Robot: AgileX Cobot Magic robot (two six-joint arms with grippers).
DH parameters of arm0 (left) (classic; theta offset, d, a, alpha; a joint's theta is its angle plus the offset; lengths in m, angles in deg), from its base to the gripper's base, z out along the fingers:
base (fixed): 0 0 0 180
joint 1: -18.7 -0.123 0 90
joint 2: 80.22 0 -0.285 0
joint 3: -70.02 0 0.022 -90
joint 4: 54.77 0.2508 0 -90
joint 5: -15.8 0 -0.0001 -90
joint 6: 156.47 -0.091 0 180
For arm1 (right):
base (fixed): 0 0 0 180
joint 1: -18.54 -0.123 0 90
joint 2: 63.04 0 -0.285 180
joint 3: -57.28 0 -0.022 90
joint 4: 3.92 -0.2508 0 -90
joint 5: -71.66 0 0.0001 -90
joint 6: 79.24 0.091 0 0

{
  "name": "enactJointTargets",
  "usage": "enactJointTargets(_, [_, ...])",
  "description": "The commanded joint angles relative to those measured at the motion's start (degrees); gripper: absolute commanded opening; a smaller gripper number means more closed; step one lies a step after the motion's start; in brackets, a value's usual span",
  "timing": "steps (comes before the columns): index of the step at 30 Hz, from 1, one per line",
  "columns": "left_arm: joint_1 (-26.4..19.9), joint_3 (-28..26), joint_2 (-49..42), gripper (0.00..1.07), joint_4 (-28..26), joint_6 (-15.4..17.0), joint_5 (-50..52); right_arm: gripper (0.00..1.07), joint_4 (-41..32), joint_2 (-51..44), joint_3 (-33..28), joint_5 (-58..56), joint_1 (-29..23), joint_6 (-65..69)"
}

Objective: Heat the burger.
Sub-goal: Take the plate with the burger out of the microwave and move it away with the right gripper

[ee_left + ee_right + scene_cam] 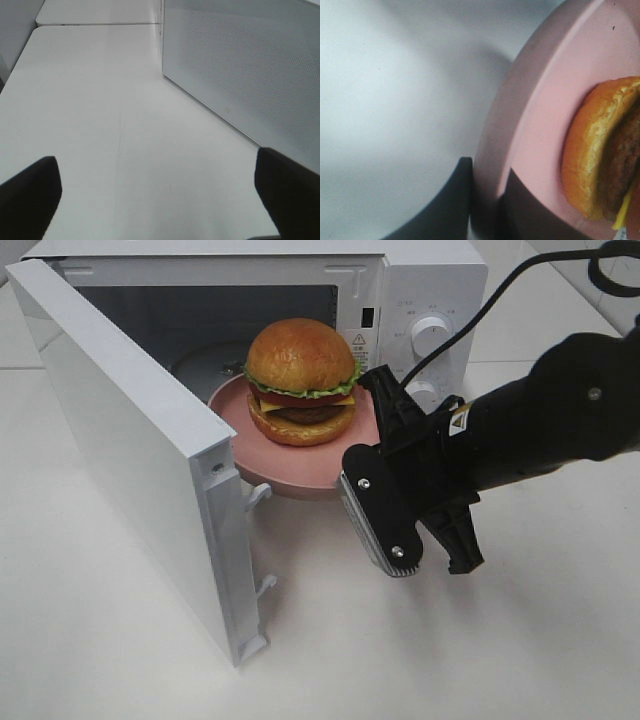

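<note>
The burger point(300, 380), with a golden bun, lettuce and a dark patty, sits on a pink round plate point(285, 468). The plate is at the mouth of the open microwave point(420, 290), its near part sticking out past the opening. My right gripper point(374, 418) is shut on the plate's right rim. The right wrist view shows the plate point(540, 100) and burger point(600, 150) close up, with my right gripper point(487, 205) clamping the rim from both sides. My left gripper point(157, 195) is open over bare table and holds nothing; it does not show in the exterior high view.
The microwave's door point(130, 440) stands swung out to the left, and its perforated panel point(240, 65) is beside my left gripper. A grey turntable point(195, 365) lies inside. Knobs point(430, 335) are on the microwave's right panel. A black cable point(500, 290) runs behind the right arm.
</note>
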Motion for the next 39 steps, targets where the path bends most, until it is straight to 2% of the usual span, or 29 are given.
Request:
enactJointTargets(1, [-0.17, 0.06, -0.23, 0.99, 0.11, 0.17, -0.17, 0.00, -0.34, -2.92, -1.72, 4.98, 0.29, 0.23])
enactJointTargets(17, [-0.17, 0.06, -0.23, 0.99, 0.11, 0.17, -0.17, 0.00, -0.34, -19.65, -17.07, 5.56, 0.23, 4.76])
enactJointTargets(27, [-0.17, 0.06, -0.23, 0.99, 0.11, 0.17, -0.17, 0.00, -0.06, -29.28, -22.23, 4.64, 0.23, 8.94])
enactJointTargets(32, [-0.17, 0.06, -0.23, 0.99, 0.11, 0.17, -0.17, 0.00, 4.07, -32.60, -22.57, 0.86, 0.23, 11.29])
enactJointTargets(34, [-0.17, 0.06, -0.23, 0.99, 0.11, 0.17, -0.17, 0.00, 9.63, -34.32, -22.57, -1.43, 0.23, 16.33])
enactJointTargets(37, [-0.17, 0.06, -0.23, 0.99, 0.11, 0.17, -0.17, 0.00, 11.46, -34.66, -22.57, -2.06, 0.23, 17.99])
enactJointTargets(39, [-0.17, 0.06, -0.23, 0.99, 0.11, 0.17, -0.17, 0.00, 18.56, -36.33, -22.57, -4.07, 0.23, 24.98])
